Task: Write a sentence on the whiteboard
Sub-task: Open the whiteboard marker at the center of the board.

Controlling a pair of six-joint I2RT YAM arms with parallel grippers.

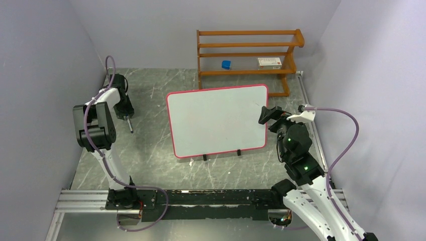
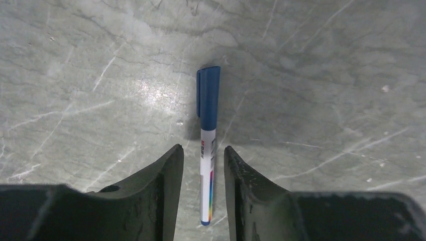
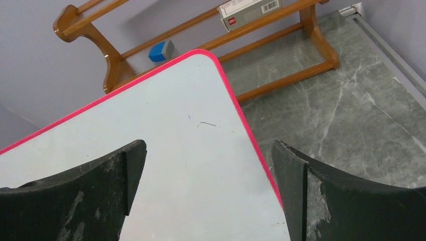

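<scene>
My left gripper (image 2: 202, 149) hung over the table (image 2: 326, 75) with its jaws only partway apart and the pen (image 2: 207, 125) lying in the gap between them. A sliver of stone showed on each side of the barrel, wider at the left finger than at the right, so I was pinching nothing. The pen's blue cap reached out past my fingertips, and its white barrel ran back toward my palm. The barrel carried small red lettering, too small for me to read, and a rainbow stripe nearer the tail end.

My right gripper (image 3: 210, 150) was spread wide and held nothing. The whiteboard (image 3: 176, 125) lay below and ahead of it, one rounded corner pointing away from my fingertips. Its pink rim ran back through the gap and passed close by my right finger. The white face filled the space under my left finger and most of the gap. On that face, just ahead of my fingertips, I saw one short thin dark stroke with a tiny fleck beside it.

Farther out stood a wooden rack (image 3: 286, 80). On it sat a small blue block (image 3: 161, 51) and a flat box (image 3: 248, 9) with a white label, a red mark and a barcode. I could not read the print.
</scene>
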